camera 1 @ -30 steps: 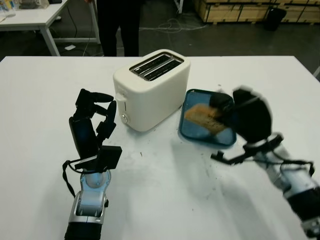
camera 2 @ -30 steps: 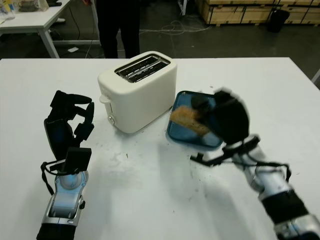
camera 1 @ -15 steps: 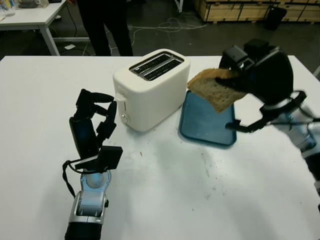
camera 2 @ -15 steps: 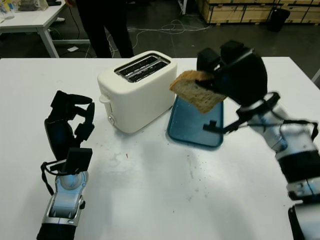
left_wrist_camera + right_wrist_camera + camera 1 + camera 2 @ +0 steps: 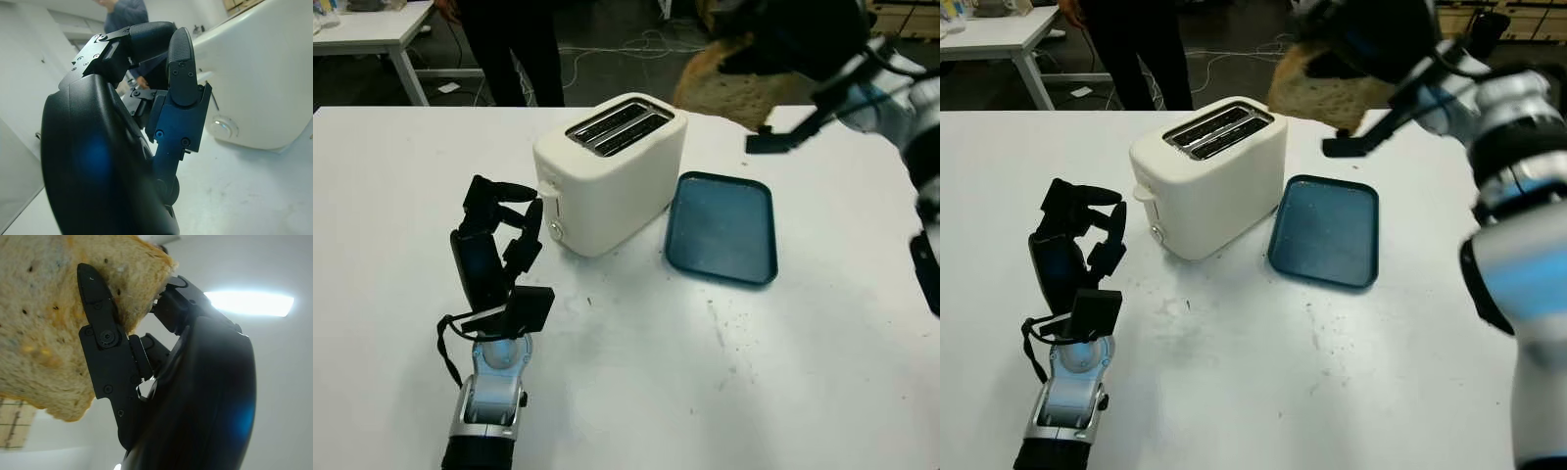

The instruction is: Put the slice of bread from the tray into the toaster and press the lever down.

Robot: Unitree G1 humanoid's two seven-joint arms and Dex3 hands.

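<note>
Lifted higher since the earlier frame, the right hand (image 5: 1371, 39) gripped the brown bread slice (image 5: 1317, 90) above the cream two-slot toaster (image 5: 607, 171) and emptied blue rectangular tray (image 5: 722, 227), while the left hand (image 5: 494, 245), fingers curled on nothing, stayed still above the white table (image 5: 636, 372).

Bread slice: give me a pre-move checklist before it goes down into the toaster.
1. Bread slice held by right hand: ok, fingers clamp it.
2. Slice clear of blue tray: ok, lifted well above.
3. Toaster slots open and upward: ok.
4. Slice lined up over a slot: not ok, it sits to the toaster's right.
5. Lever up: ok.
6. Left hand clear of the slots: ok, it is beside the toaster's lever end.
</note>
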